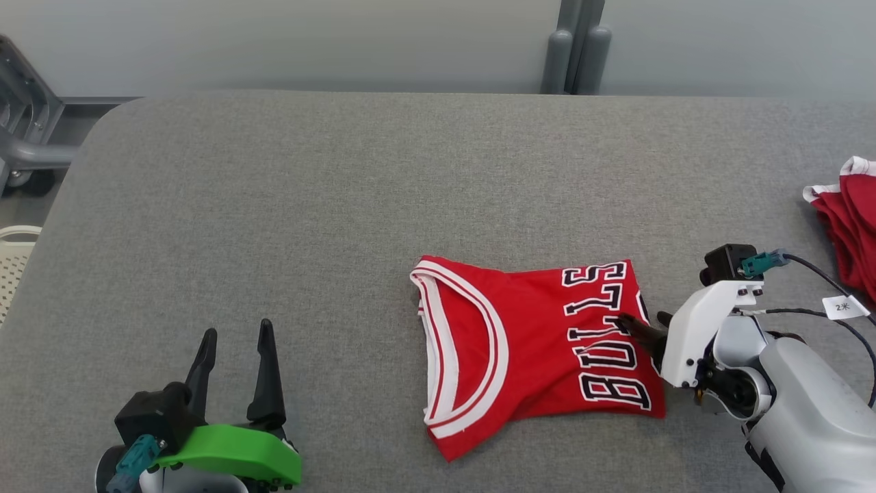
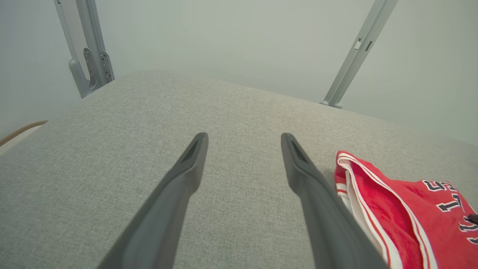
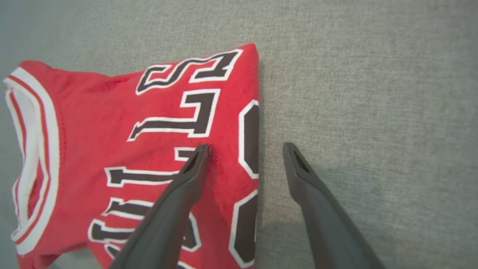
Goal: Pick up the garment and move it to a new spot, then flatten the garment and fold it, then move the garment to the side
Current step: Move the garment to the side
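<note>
The garment [image 1: 534, 342] is a red jersey with white trim and black "BULLS" lettering, lying folded and flat on the grey table, right of centre. In the left wrist view the garment [image 2: 407, 209] lies at the lower right. My right gripper [image 1: 643, 322] stands open at the garment's right edge. In the right wrist view the right gripper [image 3: 244, 149] straddles the folded edge of the garment [image 3: 123, 149], one finger over the red cloth, the other over bare table. My left gripper [image 1: 236, 339] stands open at the lower left, apart from the garment, nothing between its fingers [image 2: 186, 164].
The grey fabric-covered table [image 1: 308, 205] stretches wide to the left and back of the garment. A pile of red cloth [image 1: 852, 219] lies at the table's right edge. Grey metal posts [image 1: 575, 48] stand behind the table, a pale basket [image 1: 14, 260] to the left.
</note>
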